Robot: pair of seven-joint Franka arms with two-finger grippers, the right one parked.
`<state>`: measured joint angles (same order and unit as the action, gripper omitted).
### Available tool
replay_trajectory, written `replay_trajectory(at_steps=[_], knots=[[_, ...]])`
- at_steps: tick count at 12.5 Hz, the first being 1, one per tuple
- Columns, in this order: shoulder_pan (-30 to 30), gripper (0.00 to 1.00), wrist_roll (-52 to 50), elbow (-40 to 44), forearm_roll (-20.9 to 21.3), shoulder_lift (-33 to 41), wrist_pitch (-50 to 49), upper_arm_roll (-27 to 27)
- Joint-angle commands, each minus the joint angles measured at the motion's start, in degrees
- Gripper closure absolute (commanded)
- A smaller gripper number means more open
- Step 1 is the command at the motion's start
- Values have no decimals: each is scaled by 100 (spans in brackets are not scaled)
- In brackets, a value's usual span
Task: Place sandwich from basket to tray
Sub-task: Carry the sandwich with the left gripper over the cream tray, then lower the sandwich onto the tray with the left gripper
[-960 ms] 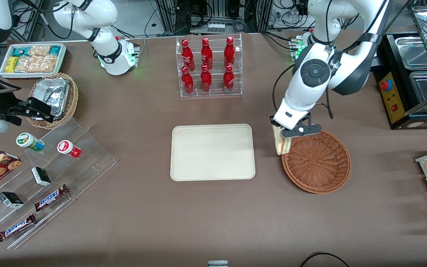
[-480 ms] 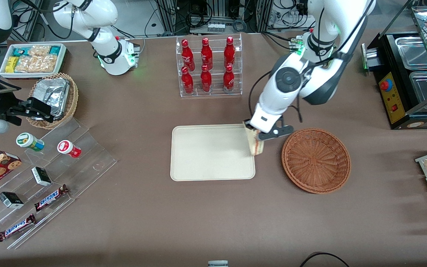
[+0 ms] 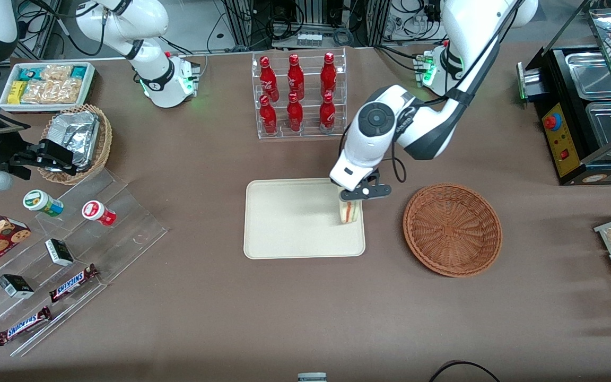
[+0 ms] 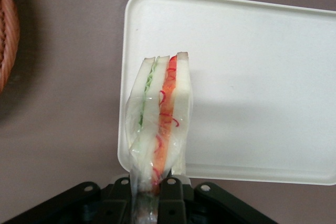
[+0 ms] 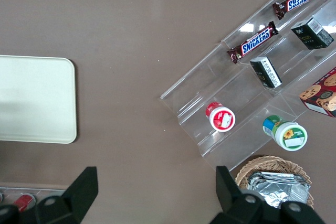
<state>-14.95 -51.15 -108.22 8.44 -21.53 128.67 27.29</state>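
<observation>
Since a second ago the left arm has carried the sandwich [image 3: 350, 212] out of the basket [image 3: 452, 229] and across to the tray [image 3: 295, 223] — half a second ago it was only at the tray's rim, and now it hangs over the tray's end nearest the basket.

Taking the tray as the landmark: nearest the front camera, on the parked arm's side of the tray, clear acrylic steps [image 3: 72, 254] carry Snickers bars [image 3: 72, 283] and small boxes. The basket sits beside the tray toward the working arm's end of the table, apart from it, with nothing in it. Over the tray's basket-side edge, the gripper [image 3: 357, 194] has its fingers [image 4: 169, 187] clamped on the narrow end of the sandwich, which is wrapped in clear film; the wrist view shows the green and red filling layers between pale bread slices [image 4: 157, 114], with the tray [image 4: 252, 93] under it. Whether the sandwich touches the tray I cannot tell. Farther from the camera than the tray stands a clear rack of red bottles [image 3: 298, 93].
</observation>
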Motion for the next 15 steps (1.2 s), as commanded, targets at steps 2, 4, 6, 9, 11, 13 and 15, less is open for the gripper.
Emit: replay_trajectory(at_steps=[2, 4, 6, 9, 11, 13, 15], knots=[[-314, 100, -290, 442, 570, -394, -35, -31], [-377, 100, -543, 530, 1052, -631, -9, -40], [-377, 100, -956, 627, 1615, -895, 44, -40], [-411, 100, -1370, 811, 1907, -1089, 70, -40], [-473, 100, -1529, 934, 1907, -1169, 96, -40], [-534, 100, -1538, 943, 1907, -1195, 105, -40], [-578, 100, -1494, 952, 1925, -1265, 131, -40]])
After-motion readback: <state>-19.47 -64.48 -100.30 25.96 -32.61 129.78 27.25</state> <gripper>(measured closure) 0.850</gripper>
